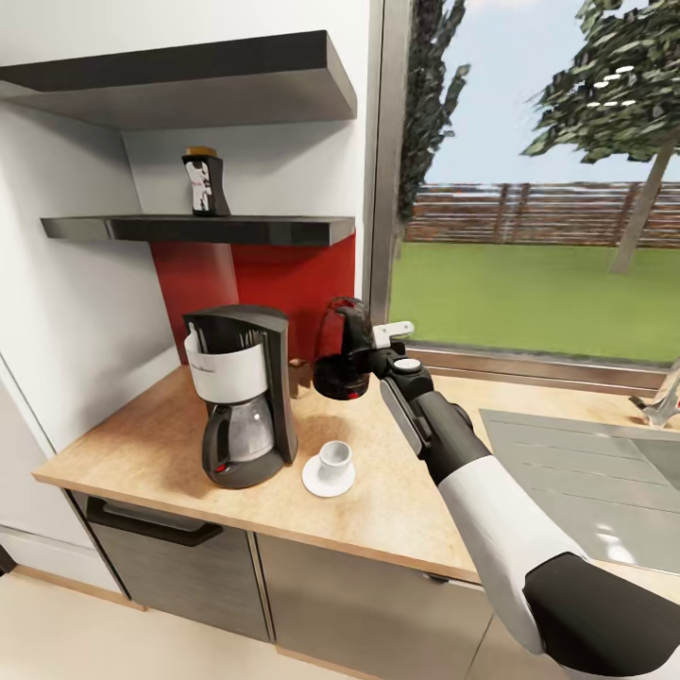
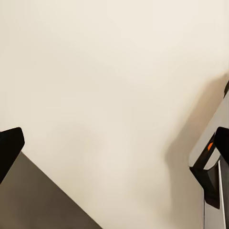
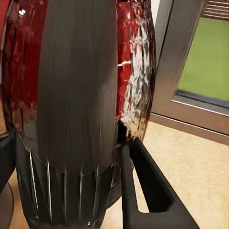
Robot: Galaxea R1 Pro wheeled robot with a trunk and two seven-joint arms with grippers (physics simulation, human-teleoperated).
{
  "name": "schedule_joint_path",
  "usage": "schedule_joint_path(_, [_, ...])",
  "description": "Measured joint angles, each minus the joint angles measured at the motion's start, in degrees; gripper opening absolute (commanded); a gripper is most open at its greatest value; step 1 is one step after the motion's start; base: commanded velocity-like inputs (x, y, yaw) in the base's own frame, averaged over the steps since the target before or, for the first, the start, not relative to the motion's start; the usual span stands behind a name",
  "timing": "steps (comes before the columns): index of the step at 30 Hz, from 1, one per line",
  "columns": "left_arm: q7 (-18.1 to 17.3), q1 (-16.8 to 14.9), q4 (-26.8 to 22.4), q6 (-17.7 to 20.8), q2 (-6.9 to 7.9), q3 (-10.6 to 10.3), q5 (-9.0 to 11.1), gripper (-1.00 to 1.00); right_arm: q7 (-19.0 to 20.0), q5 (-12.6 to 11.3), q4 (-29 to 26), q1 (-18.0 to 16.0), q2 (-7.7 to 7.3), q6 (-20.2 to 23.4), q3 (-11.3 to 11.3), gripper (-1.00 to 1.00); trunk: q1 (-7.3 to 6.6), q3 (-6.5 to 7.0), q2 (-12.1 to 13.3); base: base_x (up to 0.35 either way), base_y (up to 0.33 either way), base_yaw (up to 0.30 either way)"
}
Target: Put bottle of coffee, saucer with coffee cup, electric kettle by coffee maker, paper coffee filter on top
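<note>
**Robot's right arm meets the kettle at the coffee counter**

The right gripper (image 1: 366, 351) reaches across the wooden countertop (image 1: 397, 510) to the electric kettle (image 1: 340, 351), which stands upright on its dark base close to the red backsplash (image 1: 283, 283) and the window frame (image 1: 378, 161). In the right wrist view the kettle's dark handle (image 3: 76, 95) stands between the two black fingers (image 3: 148, 191), with the glassy body reflecting red on either side; the fingers sit spread around the handle, and whether they press it tight cannot be told. What the kettle holds cannot be made out through the reflections.

Beyond the gripper, to its left from the robot's side, the coffee maker (image 1: 241, 392) stands on the counter, its glass carafe (image 1: 241, 430) seated under the white-banded housing; the carafe's contents are unclear. Nearer the robot than the gripper and just beside the coffee maker, a white coffee cup (image 1: 334, 459) sits upright on a white saucer (image 1: 328, 477); the cup's inside is not visible from here. High above the gripper, the bottle of coffee (image 1: 204, 181) stands on the lower dark shelf (image 1: 198, 229), its cap on. To the arm's right lies a steel sink (image 1: 586, 472).

The left wrist view looks down on the pale floor (image 2: 109, 86), with the dark tips of the left gripper (image 2: 114, 148) wide apart at the frame's edges and nothing between them.
</note>
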Motion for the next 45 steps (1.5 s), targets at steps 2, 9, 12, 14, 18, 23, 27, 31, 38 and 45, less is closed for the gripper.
schedule_joint_path(2, [0.0, 0.0, 0.0, 0.0, 0.01, 0.0, 0.0, 1.00, 0.0, 0.0, 0.0, 0.0, 0.00, -0.1, 0.0, -1.00, 0.44, -0.36, -0.8, 0.000, 0.000, 0.000])
schedule_joint_path(9, [0.0, 0.0, 0.0, 0.0, -0.06, 0.0, 0.0, 1.00, 0.0, 0.0, 0.0, 0.0, 0.00, -0.8, -0.1, -1.00, 1.98, -1.62, -3.6, 0.000, 0.000, 0.000])
schedule_joint_path(12, [0.0, 0.0, 0.0, 0.0, -0.07, 0.0, 0.0, 1.00, 0.1, 0.1, 0.0, 0.0, 0.00, -0.8, -0.1, -1.00, 2.64, -2.17, -4.8, 0.000, 0.000, 0.000])
schedule_joint_path(14, [0.0, 0.0, 0.0, 0.0, -0.07, 0.0, 0.0, 1.00, 0.1, 0.0, 0.0, 0.0, 0.00, -0.9, -0.1, -1.00, 3.08, -2.53, -5.6, 0.000, 0.000, 0.000])
schedule_joint_path(18, [0.0, 0.0, 0.0, 0.0, -0.05, 0.0, 0.0, 1.00, 0.4, 0.0, 0.0, 0.0, 0.00, -1.3, -0.1, -1.00, 3.96, -3.25, -7.2, 0.000, 0.000, 0.000])
schedule_joint_path(23, [0.0, 0.0, 0.0, 0.0, -0.07, 0.0, 0.0, 1.00, 0.6, -0.1, 0.0, 0.0, 0.00, -1.4, -0.1, -1.00, 5.06, -4.15, -9.3, 0.000, 0.000, 0.000])
schedule_joint_path(27, [0.0, 0.0, 0.0, 0.1, -0.09, 0.0, 0.0, 1.00, 0.6, -0.1, 0.0, 0.0, 0.00, -1.4, -0.1, -1.00, 5.94, -4.87, -10.9, 0.000, 0.000, 0.000])
schedule_joint_path(31, [0.0, 0.0, 0.0, 0.1, -0.14, 0.0, 0.0, 1.00, 0.6, -0.1, 0.0, 0.0, 0.00, -1.4, 0.0, -1.00, 6.82, -5.59, -12.5, 0.000, 0.000, 0.000])
schedule_joint_path(38, [0.0, 0.0, 0.0, 0.1, -0.16, 0.0, 0.0, 1.00, 0.6, -0.1, 0.0, 0.0, 0.00, -1.3, 0.0, -1.00, 8.36, -6.85, -15.3, 0.000, 0.000, 0.000])
schedule_joint_path(45, [0.0, 0.0, 0.0, 0.1, -0.16, 0.0, 0.0, 1.00, 0.7, -0.1, 0.0, 0.0, 0.00, -1.1, 0.0, -1.00, 9.90, -8.11, -18.1, 0.000, 0.000, 0.000])
